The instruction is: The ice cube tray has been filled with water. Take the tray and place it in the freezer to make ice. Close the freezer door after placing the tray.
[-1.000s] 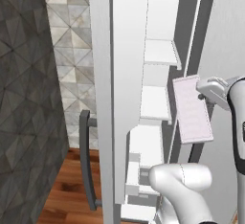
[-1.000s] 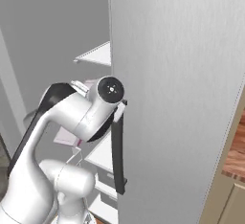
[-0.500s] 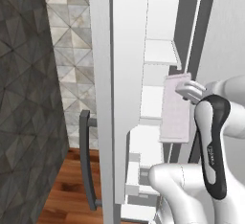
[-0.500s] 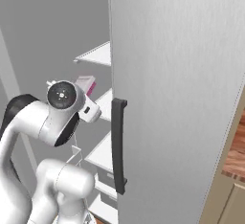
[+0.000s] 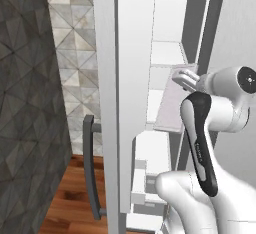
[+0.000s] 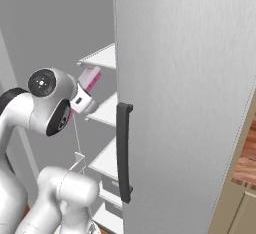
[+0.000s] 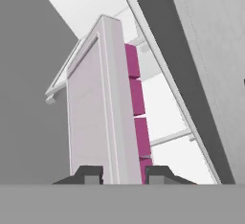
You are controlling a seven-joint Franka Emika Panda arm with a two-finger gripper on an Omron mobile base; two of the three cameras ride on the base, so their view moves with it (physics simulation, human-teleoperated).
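Holding the ice cube tray edge-on between my fingers, jaws narrow and clamped on its near end; my gripper sits at the base of the hand view, one dark tip on each face of the slab.

Item: ice cube tray. Pale grey-white slab, rising straight away from my fingertips. A column of magenta cell blocks shows along the side by my right-hand tip. In the left base view the tray hangs tilted, its top end just beyond my fingers and its length dropping below them, inside the opening of the freezer. In the right base view only its pinkish end shows past my wrist.

Item: freezer shelves. White, stacked beyond the tray's far end; whether the tray touches one I cannot tell.

Item: freezer door. Open, standing to the left of my fingers in the left base view, white inner bins facing the tray, dark bar handle on its outer face.

Item: neighbouring fridge door. Light grey, shut, with its own dark handle, on the opposite side of my fingers.
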